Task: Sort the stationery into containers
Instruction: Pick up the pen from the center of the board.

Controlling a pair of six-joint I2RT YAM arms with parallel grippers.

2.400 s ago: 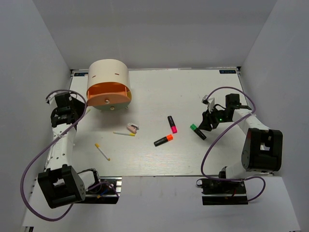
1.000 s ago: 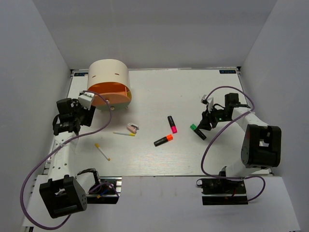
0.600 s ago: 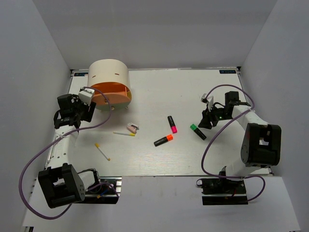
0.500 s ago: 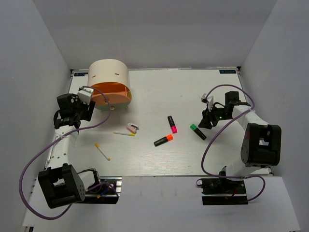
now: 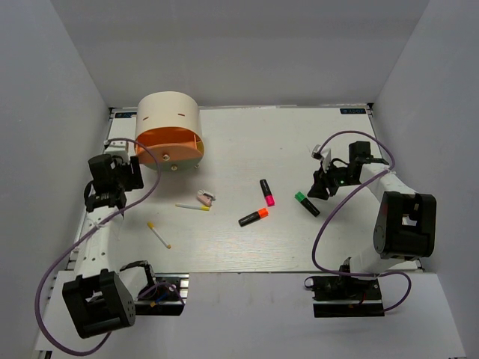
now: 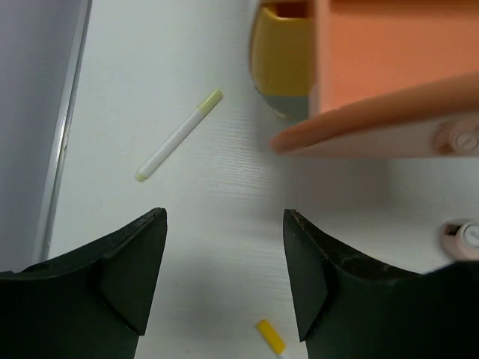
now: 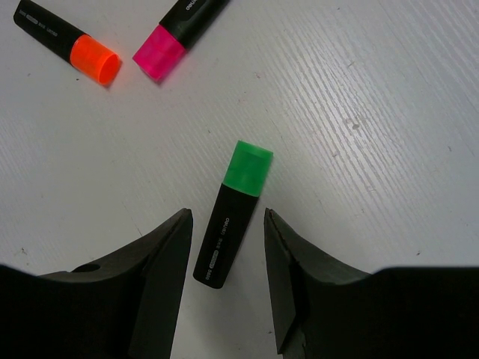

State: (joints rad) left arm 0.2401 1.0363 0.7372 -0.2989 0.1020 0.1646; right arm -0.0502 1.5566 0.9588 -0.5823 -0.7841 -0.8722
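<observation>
The cream organiser [image 5: 168,129] with an orange front stands at the back left. Its orange and yellow base fills the upper right of the left wrist view [image 6: 389,67]. My left gripper [image 5: 127,178] [image 6: 224,224] hangs open and empty just left of it, above bare table. One pale-yellow stick [image 5: 192,207] [image 6: 179,136] and another [image 5: 159,235] [image 6: 270,336] lie nearby. The pink-and-white clip [image 5: 205,197] lies beside the first stick. My right gripper [image 5: 315,190] [image 7: 226,217] is open, its fingers either side of the green-capped marker [image 5: 306,203] [image 7: 232,224]. The pink-capped marker [image 5: 266,191] [image 7: 179,34] and the orange-capped marker [image 5: 254,217] [image 7: 67,45] lie mid-table.
White walls close the table on three sides. A purple cable [image 5: 146,191] loops from the left arm past the organiser's front. A metal rail [image 6: 63,134] marks the table's left edge.
My left gripper swung up to the organiser's front, then drew back down and left, away from it. My right gripper has stayed over the green-capped marker, shifting only slightly.
</observation>
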